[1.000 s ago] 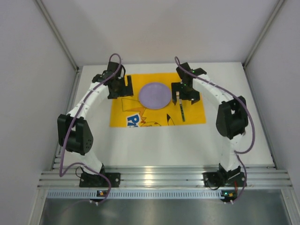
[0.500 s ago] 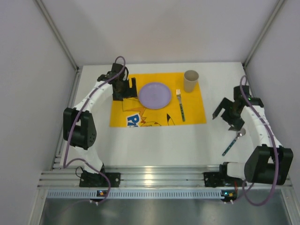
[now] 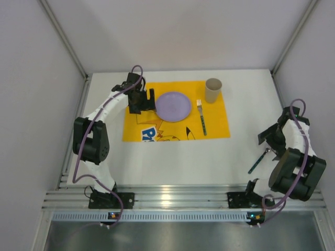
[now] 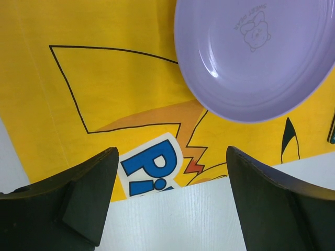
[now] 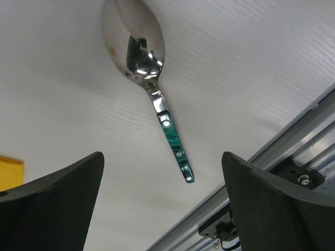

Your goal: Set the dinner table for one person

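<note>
Above the spoon (image 5: 155, 102), right fingers (image 5: 49, 209) wide apart, empty, left fingers (image 4: 78, 204) likewise

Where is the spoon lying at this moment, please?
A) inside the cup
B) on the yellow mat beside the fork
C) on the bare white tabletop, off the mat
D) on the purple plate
C: the spoon lies flat on the white tabletop, well to the right of the yellow mat and apart from everything on it.

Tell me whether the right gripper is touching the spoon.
Apart. The right wrist view shows the spoon lying on the dinner table between the open right gripper fingers, with bare white tabletop separating it from each.
</note>
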Controlling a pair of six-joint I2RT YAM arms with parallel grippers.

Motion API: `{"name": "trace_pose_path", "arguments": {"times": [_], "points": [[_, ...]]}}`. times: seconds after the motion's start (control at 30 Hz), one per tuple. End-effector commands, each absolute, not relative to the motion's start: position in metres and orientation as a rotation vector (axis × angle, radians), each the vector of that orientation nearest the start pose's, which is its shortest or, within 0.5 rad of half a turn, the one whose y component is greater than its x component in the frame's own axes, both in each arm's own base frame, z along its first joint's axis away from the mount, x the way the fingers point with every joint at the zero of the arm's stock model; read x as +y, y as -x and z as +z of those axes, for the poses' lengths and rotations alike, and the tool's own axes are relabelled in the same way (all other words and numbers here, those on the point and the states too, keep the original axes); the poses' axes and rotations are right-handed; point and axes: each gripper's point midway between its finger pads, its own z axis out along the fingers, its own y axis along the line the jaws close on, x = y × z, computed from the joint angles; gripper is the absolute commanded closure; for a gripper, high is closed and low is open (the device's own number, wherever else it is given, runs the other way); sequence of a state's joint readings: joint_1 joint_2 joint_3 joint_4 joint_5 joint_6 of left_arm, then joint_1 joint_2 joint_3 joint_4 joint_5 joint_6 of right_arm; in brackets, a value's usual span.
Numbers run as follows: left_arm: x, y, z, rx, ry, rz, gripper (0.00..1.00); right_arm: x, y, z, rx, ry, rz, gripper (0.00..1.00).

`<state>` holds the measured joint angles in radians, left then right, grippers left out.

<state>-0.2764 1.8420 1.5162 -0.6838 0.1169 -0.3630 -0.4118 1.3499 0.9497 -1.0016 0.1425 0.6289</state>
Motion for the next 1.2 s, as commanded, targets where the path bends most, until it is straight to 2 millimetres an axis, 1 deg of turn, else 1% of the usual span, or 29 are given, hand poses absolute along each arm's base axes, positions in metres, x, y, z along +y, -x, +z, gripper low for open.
{"name": "trace_pose_path", "arguments": {"times": [0.0, 0.07, 0.1, 0.17, 0.2, 0.23, 0.27, 0.3, 0.33, 0.37, 0.43, 0.47, 0.57, 0.6, 0.7, 0.73, 0.77, 0.8, 0.83, 0.87, 0.9, 0.93, 0.97, 1.0, 1.03, 1.07, 1.1, 1.13, 1.17], "points": [[-0.159, -0.419, 0.122, 2.584, 0.025, -0.409, 0.11, -0.115, -0.21, 0.071, 2.476, -1.523, -0.252, 0.07], [-0.157, -0.419, 0.123, 2.584, 0.028, -0.41, 0.11, -0.118, -0.209, 0.056, 2.495, -1.532, -0.268, 0.11], [-0.157, -0.418, 0.124, 2.583, 0.029, -0.413, 0.11, -0.118, -0.21, 0.051, 2.5, -1.532, -0.264, 0.15], [-0.158, -0.417, 0.125, 2.585, 0.03, -0.417, 0.11, -0.114, -0.21, 0.035, 2.53, -1.538, -0.238, 0.2], [-0.157, -0.416, 0.125, 2.586, 0.035, -0.417, 0.11, -0.113, -0.211, 0.03, 2.541, -1.534, -0.226, 0.27], [-0.156, -0.415, 0.124, 2.589, 0.036, -0.414, 0.11, -0.11, -0.21, 0.019, 2.562, -1.543, -0.214, 0.3], [-0.155, -0.414, 0.125, 2.588, 0.036, -0.411, 0.11, -0.109, -0.211, 0.015, 2.575, -1.538, -0.204, 0.33], [-0.154, -0.413, 0.125, 2.591, 0.035, -0.408, 0.11, -0.108, -0.211, 0.011, 2.588, -1.534, -0.198, 0.42], [-0.153, -0.412, 0.124, 2.594, 0.037, -0.402, 0.11, -0.107, -0.211, 0.007, 2.602, -1.528, -0.2, 0.48], [-0.151, -0.412, 0.125, 2.591, 0.04, -0.395, 0.11, -0.108, -0.211, 0.004, 2.61, -1.521, -0.206, 0.58], [-0.147, -0.409, 0.124, 2.594, 0.043, -0.385, 0.11, -0.109, -0.209, 0.0, 2.63, -1.505, -0.225, 0.7], [-0.146, -0.407, 0.124, 2.596, 0.045, -0.383, 0.11, -0.11, -0.209, -0.001, 2.634, -1.499, -0.228, 0.82], [-0.145, -0.405, 0.122, 2.603, 0.05, -0.381, 0.11, -0.111, -0.209, -0.003, 2.659, -1.466, -0.235, 1.0], [-0.145, -0.405, 0.123, 2.602, 0.051, -0.385, 0.11, -0.11, -0.208, -0.003, 2.667, -1.456, -0.229, 1.0], [-0.148, -0.405, 0.126, 2.595, 0.057, -0.405, 0.11, -0.109, -0.215, 0.009, 2.664, -1.403, -0.218, 1.0], [-0.149, -0.406, 0.128, 2.593, 0.059, -0.414, 0.11, -0.11, -0.226, 0.022, 2.637, -1.349, -0.215, 1.0], [-0.151, -0.406, 0.129, 2.589, 0.058, -0.418, 0.11, -0.108, -0.231, 0.029, 2.632, -1.316, -0.213, 1.0], [-0.152, -0.408, 0.132, 2.579, 0.06, -0.425, 0.11, -0.1, -0.237, 0.037, 2.647, -1.255, -0.204, 1.0], [-0.154, -0.409, 0.133, 2.578, 0.057, -0.429, 0.11, -0.099, -0.251, 0.054, 2.613, -1.201, -0.192, 1.0], [-0.159, -0.412, 0.136, 2.568, 0.049, -0.429, 0.11, -0.094, -0.258, 0.062, 2.609, -1.163, -0.184, 1.0], [-0.163, -0.413, 0.138, 2.568, 0.043, -0.428, 0.12, -0.082, -0.264, 0.07, 2.627, -1.096, -0.18, 1.0], [-0.167, -0.414, 0.138, 2.569, 0.035, -0.405, 0.13, -0.079, -0.278, 0.086, 2.596, -1.054, -0.164, 1.0], [-0.185, -0.419, 0.144, 2.555, -0.009, -0.409, 0.13, -0.073, -0.284, 0.094, 2.589, -1.021, -0.154, 1.0], [-0.193, -0.42, 0.147, 2.554, -0.025, -0.4, 0.13, -0.067, -0.287, 0.1, 2.593, -0.995, -0.146, 1.0], [-0.202, -0.421, 0.148, 2.559, -0.038, -0.387, 0.14, -0.055, -0.298, 0.114, 2.572, -0.939, -0.114, 1.0], [-0.228, -0.425, 0.152, 2.547, -0.065, -0.409, 0.15, -0.049, -0.302, 0.121, 2.568, -0.913, -0.096, 1.0], [-0.24, -0.427, 0.155, 2.539, -0.07, -0.413, 0.16, -0.042, -0.301, 0.125, 2.579, -0.894, -0.081, 1.0], [-0.252, -0.428, 0.155, 2.542, -0.074, -0.416, 0.16, -0.03, -0.305, 0.135, 2.568, -0.853, -0.048, 1.0], [-0.28, -0.43, 0.157, 2.526, -0.089, -0.434, 0.18, -0.024, -0.305, 0.139, 2.567, -0.834, -0.032, 1.0]]}}
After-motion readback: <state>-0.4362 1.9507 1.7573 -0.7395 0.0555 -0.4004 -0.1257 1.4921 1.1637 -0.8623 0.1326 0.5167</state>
